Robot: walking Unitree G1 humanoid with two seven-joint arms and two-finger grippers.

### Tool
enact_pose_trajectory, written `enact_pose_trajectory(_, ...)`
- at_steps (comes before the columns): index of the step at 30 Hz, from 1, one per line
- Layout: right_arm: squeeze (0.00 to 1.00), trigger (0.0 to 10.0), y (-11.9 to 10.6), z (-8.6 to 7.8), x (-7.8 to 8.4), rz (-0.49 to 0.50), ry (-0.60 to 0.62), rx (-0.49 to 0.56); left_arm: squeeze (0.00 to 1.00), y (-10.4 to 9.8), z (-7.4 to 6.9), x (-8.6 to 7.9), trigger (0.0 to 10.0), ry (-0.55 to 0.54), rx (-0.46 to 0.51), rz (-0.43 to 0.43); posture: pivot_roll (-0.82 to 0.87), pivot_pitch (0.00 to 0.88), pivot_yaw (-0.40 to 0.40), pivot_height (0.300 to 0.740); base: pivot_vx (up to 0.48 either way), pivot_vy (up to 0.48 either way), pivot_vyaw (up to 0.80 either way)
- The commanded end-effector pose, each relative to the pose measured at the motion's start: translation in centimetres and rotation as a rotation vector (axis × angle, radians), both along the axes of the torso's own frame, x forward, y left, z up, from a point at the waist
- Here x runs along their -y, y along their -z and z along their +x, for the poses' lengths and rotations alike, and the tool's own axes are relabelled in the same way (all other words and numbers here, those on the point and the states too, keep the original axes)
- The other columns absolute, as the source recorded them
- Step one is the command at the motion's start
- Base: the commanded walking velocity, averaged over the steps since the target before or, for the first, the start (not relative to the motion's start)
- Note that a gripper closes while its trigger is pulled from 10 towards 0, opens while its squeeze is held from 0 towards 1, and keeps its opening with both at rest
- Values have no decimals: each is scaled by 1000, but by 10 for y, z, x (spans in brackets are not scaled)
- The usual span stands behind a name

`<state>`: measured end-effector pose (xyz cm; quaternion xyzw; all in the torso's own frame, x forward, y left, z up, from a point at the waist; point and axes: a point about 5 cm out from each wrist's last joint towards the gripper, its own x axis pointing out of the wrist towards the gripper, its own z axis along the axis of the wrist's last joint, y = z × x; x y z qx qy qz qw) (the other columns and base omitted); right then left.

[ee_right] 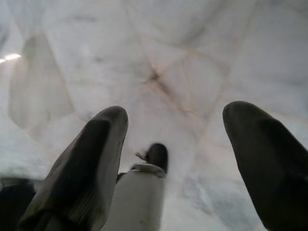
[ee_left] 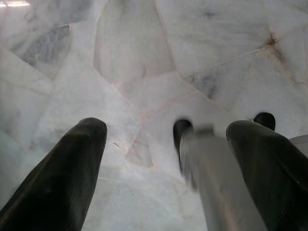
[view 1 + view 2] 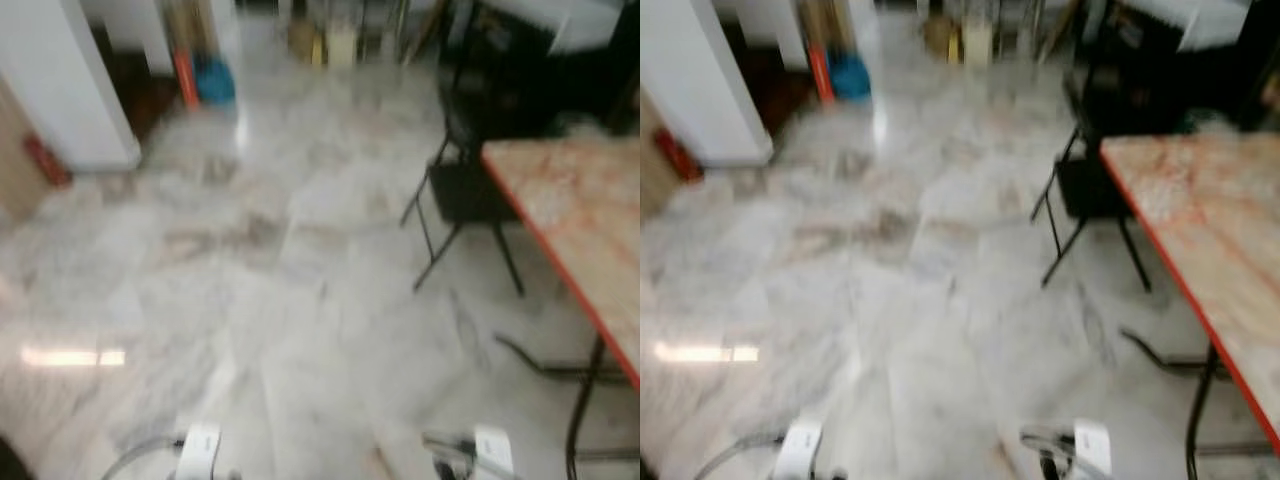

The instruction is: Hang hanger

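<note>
No hanger can be made out in these blurred head views. My two arms hang low at the bottom edge, left arm [image 3: 198,450] and right arm [image 3: 490,450]. In the left wrist view my left gripper [image 2: 168,139] stands open over the marble floor, nothing between its black fingers [image 2: 62,173]. My right gripper [image 1: 178,125] is likewise open above the floor, with its fingers [image 1: 91,163] spread wide and empty. The robot's silver leg and dark foot [image 2: 182,132] appear beyond the fingers.
A table with an orange edge [image 3: 560,260] stands at the right, with a black folding chair [image 3: 460,190] behind it. A white wall corner [image 3: 75,90] is at the far left. An orange and blue item [image 3: 205,80] and clutter line the back. Marble floor [image 3: 280,300] spreads ahead.
</note>
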<state>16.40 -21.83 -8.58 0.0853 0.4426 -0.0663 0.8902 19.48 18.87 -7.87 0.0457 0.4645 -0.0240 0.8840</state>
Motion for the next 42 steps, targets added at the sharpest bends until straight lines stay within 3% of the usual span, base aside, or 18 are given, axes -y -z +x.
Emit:
enact_pose_trajectory(1,0,10000,0,3,-5,13,-2,7,0,4,-8,-6,10000,3,-26,21,51,0,-8,740,-345,0,0)
enact_pose_trajectory(21,0,10000,0,3,-6,15,-4,4,0,4,-10,-9,10000,-1,-31,25,45,0,-5,740,-348,0,0)
enact_pose_trajectory(28,0,10000,0,3,-6,14,-13,-4,0,4,-10,-10,10000,5,-31,33,43,0,0,740,-339,0,-571)
enact_pose_trajectory(42,0,10000,0,3,-6,9,-12,-8,0,2,-5,-4,10000,1,-18,26,42,0,3,740,0,0,-719)
